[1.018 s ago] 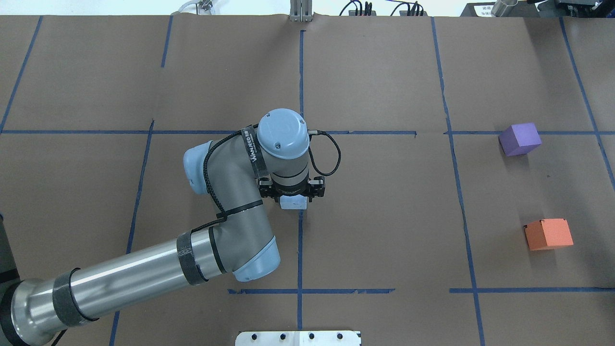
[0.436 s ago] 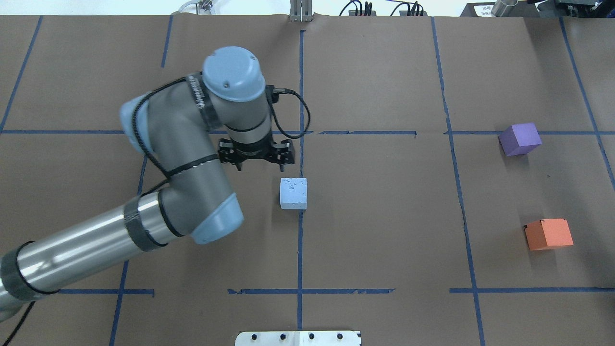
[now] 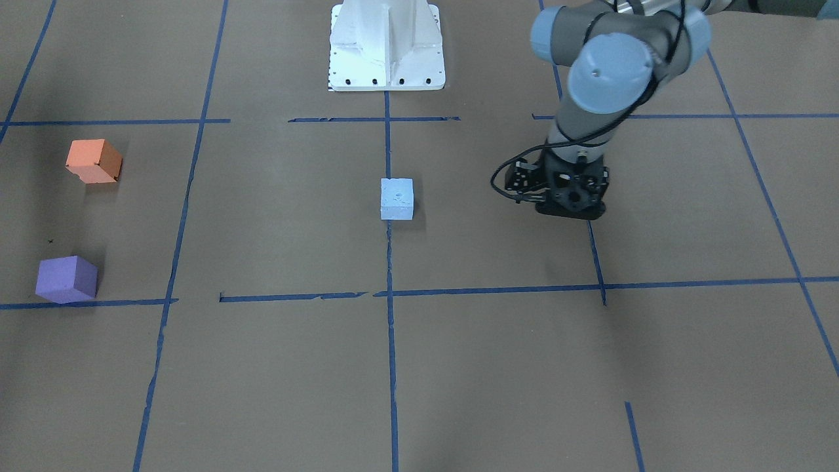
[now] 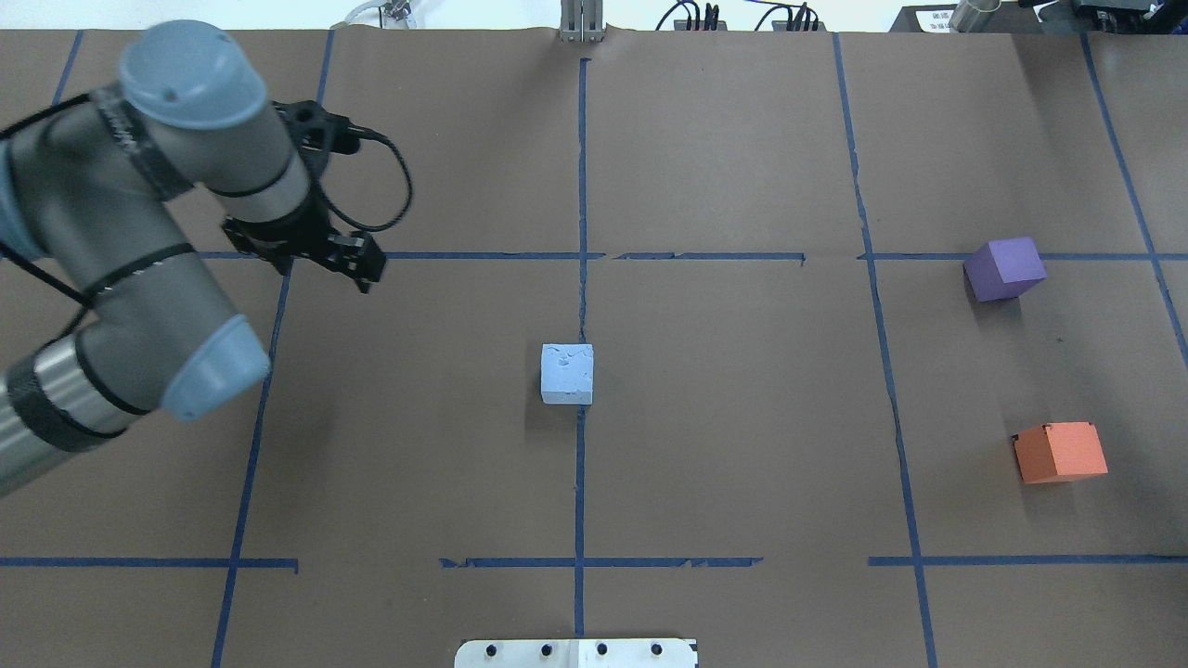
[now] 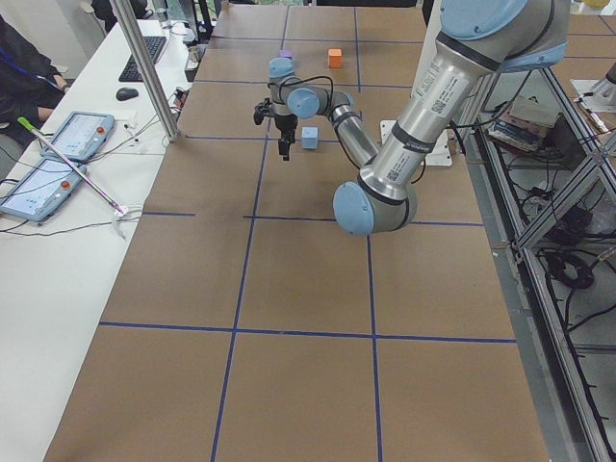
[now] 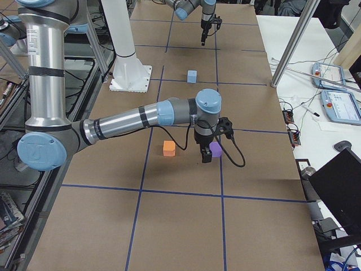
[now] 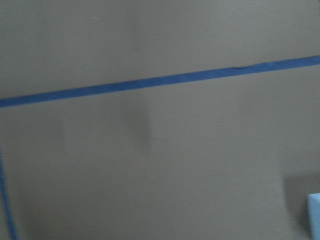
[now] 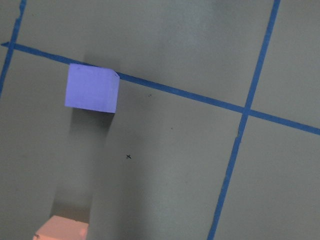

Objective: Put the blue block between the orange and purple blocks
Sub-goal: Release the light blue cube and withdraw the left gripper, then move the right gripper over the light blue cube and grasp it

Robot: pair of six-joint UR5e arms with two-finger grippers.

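The light blue block (image 4: 567, 374) sits alone on the brown paper at the table's centre, on the middle tape line; it also shows in the front view (image 3: 397, 198). The purple block (image 4: 1004, 268) and the orange block (image 4: 1060, 452) stand far right, apart, with a bare gap between them. My left gripper (image 4: 325, 269) hangs open and empty above the table far to the left of the blue block, also seen in the front view (image 3: 569, 211). My right gripper (image 6: 206, 153) shows only in the exterior right view; it is open. Its wrist camera sees the purple block (image 8: 92, 89).
Blue tape lines (image 4: 581, 232) divide the paper into squares. The white robot base plate (image 4: 575, 653) is at the near edge. Cables and a post (image 4: 581, 20) sit at the far edge. Operators' tablets (image 5: 58, 159) lie on a side table.
My left gripper, which was around the blue block, let go, rose and swung to the far left. The blue block stays at the centre. The purple and orange blocks have not moved.
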